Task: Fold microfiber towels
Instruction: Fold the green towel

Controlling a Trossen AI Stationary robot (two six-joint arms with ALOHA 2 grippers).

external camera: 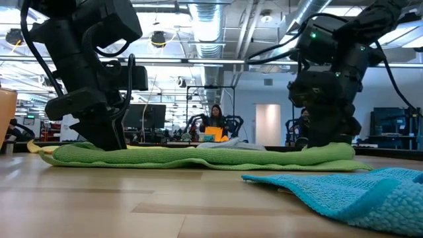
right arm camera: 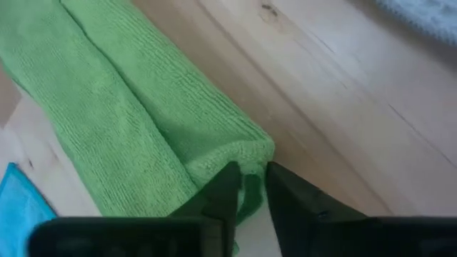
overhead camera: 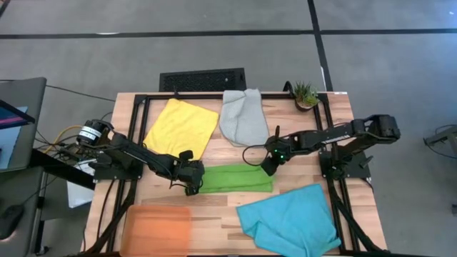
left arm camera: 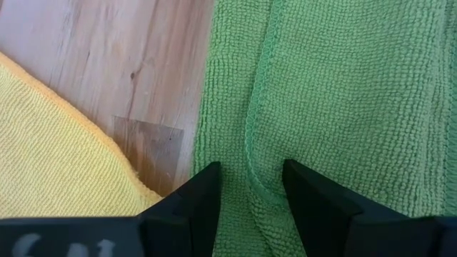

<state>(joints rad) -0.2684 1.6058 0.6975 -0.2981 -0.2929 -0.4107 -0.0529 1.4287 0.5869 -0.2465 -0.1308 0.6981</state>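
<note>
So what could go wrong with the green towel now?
The right gripper is closing on only a small bit of the green towel's corner, so it might slip out when lifted. The left gripper is open with a ridge of cloth between its fingers; it could grab just one layer and pull the fold apart. The blue towel and yellow towel lie close by, so one could get dragged along.

Four towels total: one yellow towel (overhead camera: 181, 127), one grey towel (overhead camera: 243, 116), one green towel (overhead camera: 235, 178), one turquoise towel (overhead camera: 289, 220). Plus one orange tray (overhead camera: 157, 227) and one potted plant (overhead camera: 305, 95).
</note>
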